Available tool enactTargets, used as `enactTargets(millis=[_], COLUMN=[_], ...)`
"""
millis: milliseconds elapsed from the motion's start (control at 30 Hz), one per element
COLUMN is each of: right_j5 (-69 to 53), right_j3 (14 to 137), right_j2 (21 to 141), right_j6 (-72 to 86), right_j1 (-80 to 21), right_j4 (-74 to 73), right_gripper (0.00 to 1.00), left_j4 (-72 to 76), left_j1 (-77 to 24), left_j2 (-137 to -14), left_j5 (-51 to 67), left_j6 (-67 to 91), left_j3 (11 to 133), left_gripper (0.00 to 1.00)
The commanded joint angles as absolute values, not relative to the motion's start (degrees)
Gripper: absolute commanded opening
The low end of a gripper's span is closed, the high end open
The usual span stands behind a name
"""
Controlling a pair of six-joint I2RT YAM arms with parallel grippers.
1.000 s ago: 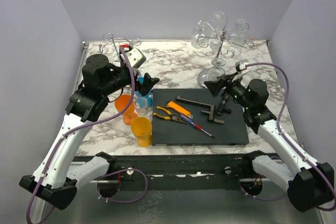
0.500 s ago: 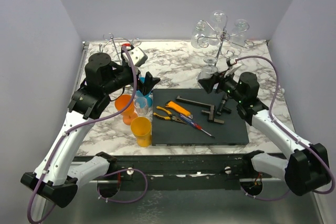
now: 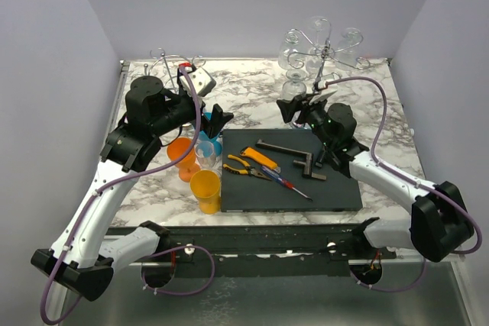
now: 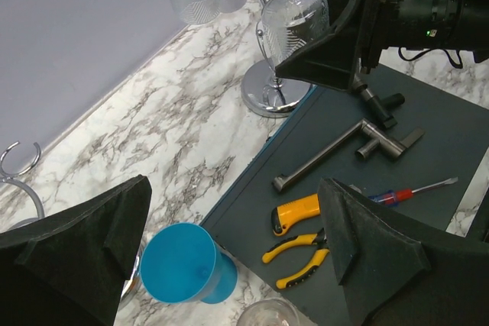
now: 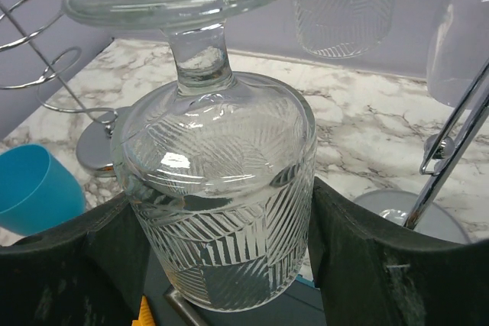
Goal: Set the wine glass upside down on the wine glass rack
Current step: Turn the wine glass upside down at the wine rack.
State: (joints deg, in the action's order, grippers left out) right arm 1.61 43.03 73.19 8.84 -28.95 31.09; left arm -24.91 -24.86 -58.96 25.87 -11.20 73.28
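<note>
Wine glass (image 5: 218, 211) is held upside down, foot up, by its bowl in the right pincer (image 3: 298, 104), which is closed partway around it. It is kept in the air just beside the wine glass rack (image 3: 325, 55) and is not yet hung. For a good job, the stem should be lined up with a free arm, slid in slowly, and kept off the hanging glasses (image 3: 351, 39). The left pincer (image 3: 215, 121) is wide open, and nothing is held in it.

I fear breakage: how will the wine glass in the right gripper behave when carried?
Probably fragile: the wine glass is clear glass with a narrow stem. Possibly slippery: the right gripper pinches its rounded bowl. The wide foot above may tilt it.
</note>
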Motion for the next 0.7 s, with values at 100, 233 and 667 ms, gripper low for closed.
enactTargets(millis=[100, 233, 667], right_j5=[15.3, 14.3, 15.5], right_j3=[44.4, 43.6, 42.0], right_j2=[74.2, 74.1, 73.6], right_j6=[7.3, 7.6, 8.8], right_j1=[-30.4, -30.4, -31.4], right_j4=[44.3, 47.8, 46.9], right_gripper=[0.01, 0.01, 0.01], left_j4=[-24.4, -24.4, -24.5], left_j1=[-25.0, -25.0, -25.0], left_j2=[-58.7, -58.8, -57.8], left_j5=[25.4, 25.8, 27.2], left_j6=[-12.1, -12.3, -13.7], left_j3=[72.9, 72.8, 72.1], left_gripper=[0.99, 0.99, 0.99])
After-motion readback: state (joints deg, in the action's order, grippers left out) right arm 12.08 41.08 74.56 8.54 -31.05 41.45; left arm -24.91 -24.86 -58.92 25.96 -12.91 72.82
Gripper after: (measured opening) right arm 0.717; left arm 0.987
